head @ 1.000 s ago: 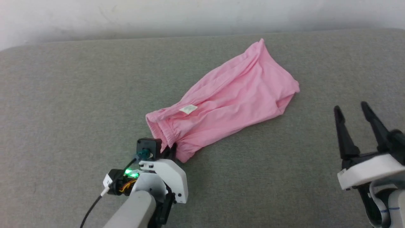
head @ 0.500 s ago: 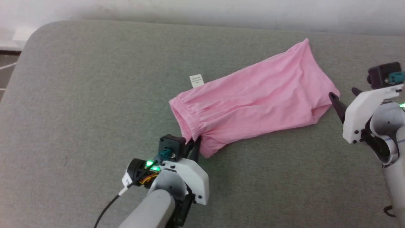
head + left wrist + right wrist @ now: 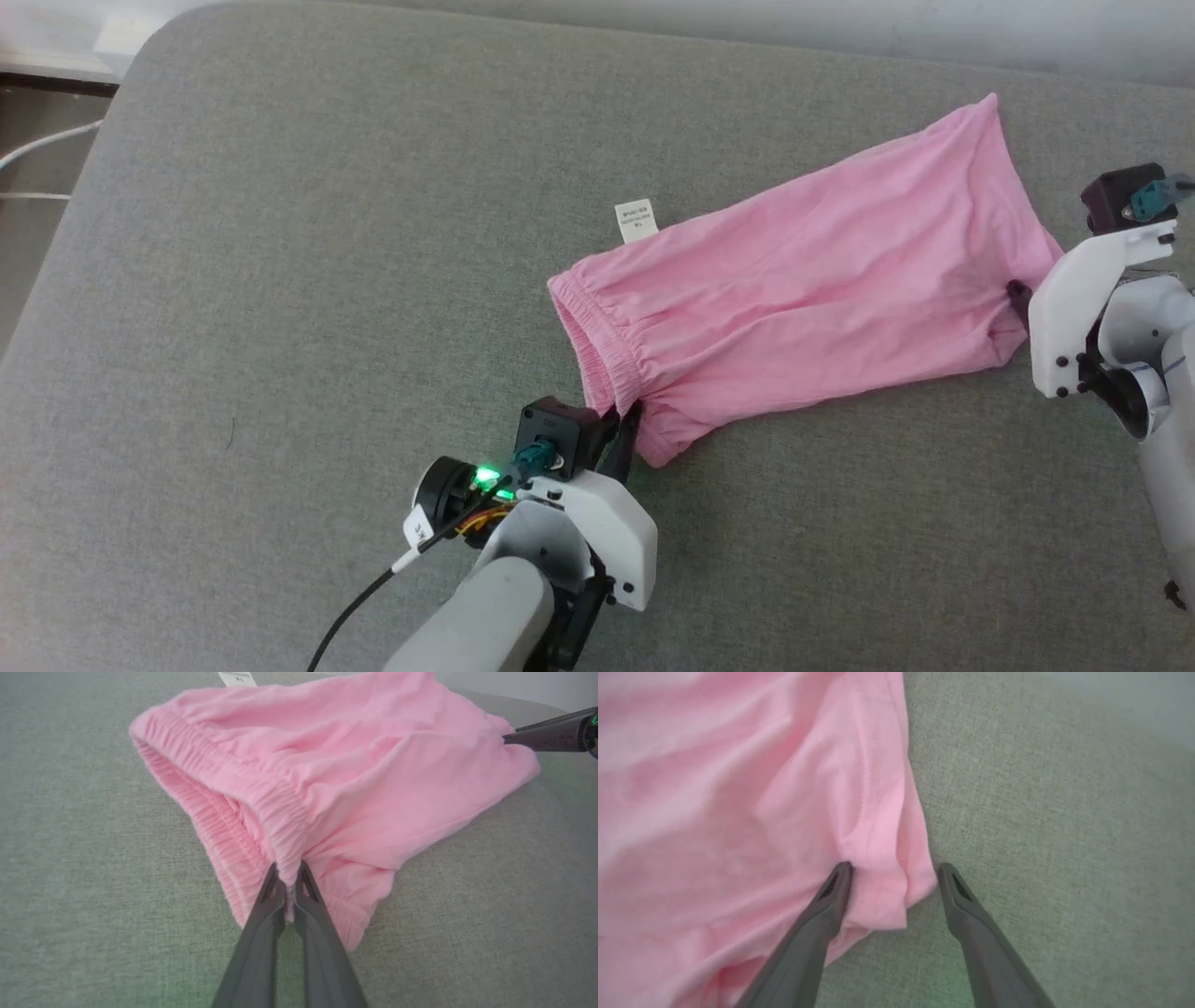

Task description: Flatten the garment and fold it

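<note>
I see the garment (image 3: 803,280) lying stretched across the grey fabric surface (image 3: 280,280). Its waistband (image 3: 602,341) points toward the robot's left and the leg hems toward its right. The white care label (image 3: 637,220) sticks out at the waistband's far edge. My left end effector (image 3: 287,879) is pinched together on the gathered waistband at its near corner. My right end effector (image 3: 894,875) stands apart at the leg-hem corner. One finger (image 3: 831,896) sits on the pink fabric and the other is over the grey surface just beside the hem, with the cloth's corner between them
</note>
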Available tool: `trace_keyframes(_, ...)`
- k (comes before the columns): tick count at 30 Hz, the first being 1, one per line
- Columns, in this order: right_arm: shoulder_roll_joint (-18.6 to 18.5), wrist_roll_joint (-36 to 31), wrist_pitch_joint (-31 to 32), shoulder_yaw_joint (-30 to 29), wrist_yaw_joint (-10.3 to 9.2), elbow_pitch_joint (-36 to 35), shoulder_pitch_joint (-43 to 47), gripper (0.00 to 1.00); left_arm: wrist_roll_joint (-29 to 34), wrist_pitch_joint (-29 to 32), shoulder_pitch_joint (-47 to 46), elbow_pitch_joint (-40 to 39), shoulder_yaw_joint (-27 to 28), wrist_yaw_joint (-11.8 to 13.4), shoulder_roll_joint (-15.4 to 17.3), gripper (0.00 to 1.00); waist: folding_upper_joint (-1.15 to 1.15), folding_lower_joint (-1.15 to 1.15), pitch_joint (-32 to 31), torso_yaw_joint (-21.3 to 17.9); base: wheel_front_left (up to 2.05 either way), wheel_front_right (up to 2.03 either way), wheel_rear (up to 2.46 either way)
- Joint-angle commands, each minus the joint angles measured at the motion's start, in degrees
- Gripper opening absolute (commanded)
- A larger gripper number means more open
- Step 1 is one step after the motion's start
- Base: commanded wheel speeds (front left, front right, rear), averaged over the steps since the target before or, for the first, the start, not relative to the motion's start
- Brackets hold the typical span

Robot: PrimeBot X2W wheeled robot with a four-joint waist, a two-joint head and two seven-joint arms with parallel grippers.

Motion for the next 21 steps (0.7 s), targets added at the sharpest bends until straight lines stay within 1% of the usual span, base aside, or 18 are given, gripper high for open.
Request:
trace_keyframes(1,0.5,-0.1,0.6,0.8,-0.05,2.1,1.3,1.0,0.3,-0.4,-0.7,0.3,-0.2,-0.4,0.0,0.0,0.0,0.0,0.1,0.0,0.0,0.0,0.0)
trace_keyframes(2,0.7,0.3,0.7,1.3,-0.05,3.0,1.3,0.65,0.2,-0.4,-0.8,0.5,-0.2,-0.5,0.0,0.0,0.0,0.0,0.1,-0.1,0.0,0.0,0.0)
trace_keyframes(3,0.8,0.9,0.7,1.8,-0.05,3.6,1.3,0.0,0.2,-0.4,-0.8,0.6,-0.3,-0.5,0.1,0.0,0.0,0.0,0.1,-0.1,0.0,0.0,0.0)
trace_keyframes(5,0.7,2.0,0.2,2.8,-0.05,4.3,1.1,0.0,0.2,-0.4,-0.9,0.9,-0.3,-0.5,0.3,0.0,0.0,0.0,0.0,-0.3,0.0,0.0,0.0)
trace_keyframes(12,-0.9,7.3,-4.7,4.7,-0.05,4.2,0.2,0.0,-0.5,-0.6,-0.5,1.7,0.1,-0.9,1.8,0.0,0.0,0.0,-2.2,-2.0,0.0,0.0,0.0)
trace_keyframes(17,-2.8,12.2,-5.9,5.9,-0.05,1.6,2.4,0.0,-1.1,-0.6,0.5,1.2,0.6,-1.5,3.8,0.0,0.0,0.0,-5.2,-3.4,0.0,0.0,0.0)
trace_keyframes(21,-4.3,15.8,-5.3,6.3,-0.05,-2.1,7.1,0.0,-1.7,0.3,2.5,-0.1,0.4,-2.2,6.0,0.0,0.0,0.0,-8.0,-4.6,0.0,0.0,0.0)
